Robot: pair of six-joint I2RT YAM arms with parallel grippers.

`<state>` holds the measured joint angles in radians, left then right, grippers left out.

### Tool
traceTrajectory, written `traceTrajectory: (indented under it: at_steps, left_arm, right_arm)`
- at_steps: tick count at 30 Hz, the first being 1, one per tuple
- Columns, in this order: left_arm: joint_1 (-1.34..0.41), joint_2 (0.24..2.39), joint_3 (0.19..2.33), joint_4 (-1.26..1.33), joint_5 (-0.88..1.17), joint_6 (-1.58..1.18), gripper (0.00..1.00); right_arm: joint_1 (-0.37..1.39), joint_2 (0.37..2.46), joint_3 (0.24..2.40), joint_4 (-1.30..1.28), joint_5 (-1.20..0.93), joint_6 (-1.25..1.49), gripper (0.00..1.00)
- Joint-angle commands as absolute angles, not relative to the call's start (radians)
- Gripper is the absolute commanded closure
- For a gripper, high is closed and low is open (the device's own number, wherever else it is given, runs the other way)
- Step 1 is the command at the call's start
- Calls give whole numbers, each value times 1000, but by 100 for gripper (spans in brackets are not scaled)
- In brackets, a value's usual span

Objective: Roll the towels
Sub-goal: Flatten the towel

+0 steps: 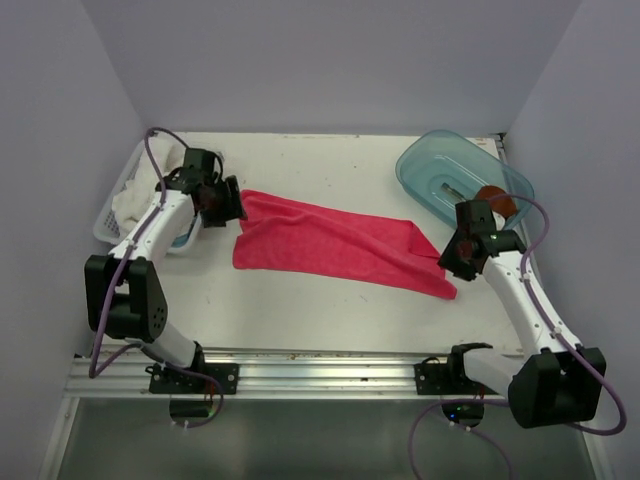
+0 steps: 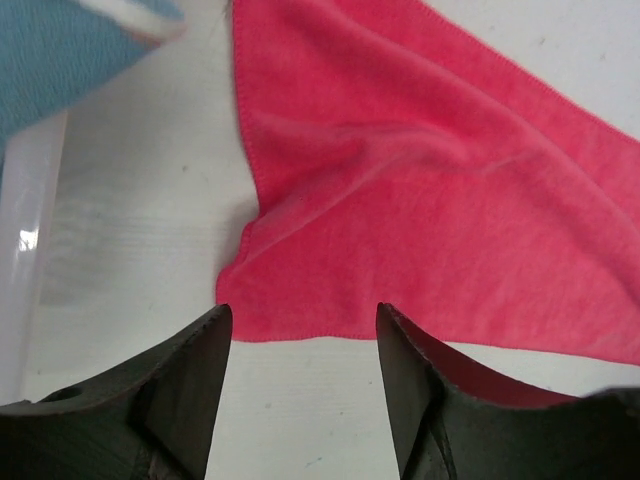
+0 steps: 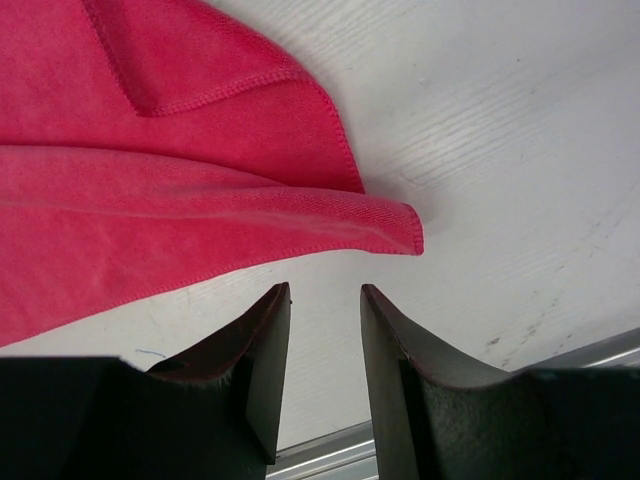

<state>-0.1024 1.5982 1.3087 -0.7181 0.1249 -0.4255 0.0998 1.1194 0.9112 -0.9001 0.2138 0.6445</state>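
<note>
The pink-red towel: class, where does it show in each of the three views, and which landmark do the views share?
Top external: pink-red towel spread flat across mid-picture.
Left wrist: pink-red towel fills the upper right.
Right wrist: pink-red towel fills the upper left, its corner pointing right.
Shared landmark: the white table beneath it.

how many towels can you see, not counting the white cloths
2: a pink-red towel spread mid-table, and what looks like a blue towel in the white basket far left, partly hidden.
</note>
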Motion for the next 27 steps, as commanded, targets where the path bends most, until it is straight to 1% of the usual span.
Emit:
traceTrajectory:
  at_steps: [1, 4, 5, 9, 12, 18, 22, 27]
  left_arm:
    - [-130, 1534, 1191, -684, 81, -423, 38]
    - [-153, 1464, 1071, -657, 23, -471, 43]
    - [-156, 1435, 1040, -646, 5, -504, 47]
    - [-156, 1405, 908, -591, -37, -566, 47]
    - [-156, 1419, 867, -534, -58, -601, 47]
    - [-158, 1492, 864, -456, -46, -627, 48]
    - [-166, 1532, 864, -433, -66, -638, 51]
    - [-178, 1577, 856, -408, -98, -647, 53]
  right_arm:
    - [100, 1105, 876, -874, 192, 658, 62]
    - [100, 1085, 847, -865, 181, 663, 62]
    - [101, 1080, 841, -862, 178, 666, 62]
    - [101, 1077, 822, -856, 170, 661, 63]
    - [100, 1080, 824, -854, 167, 657, 63]
    - [100, 1074, 831, -862, 175, 650, 63]
    - [101, 1074, 830, -862, 172, 658, 63]
    - [100, 1078, 827, -857, 169, 661, 63]
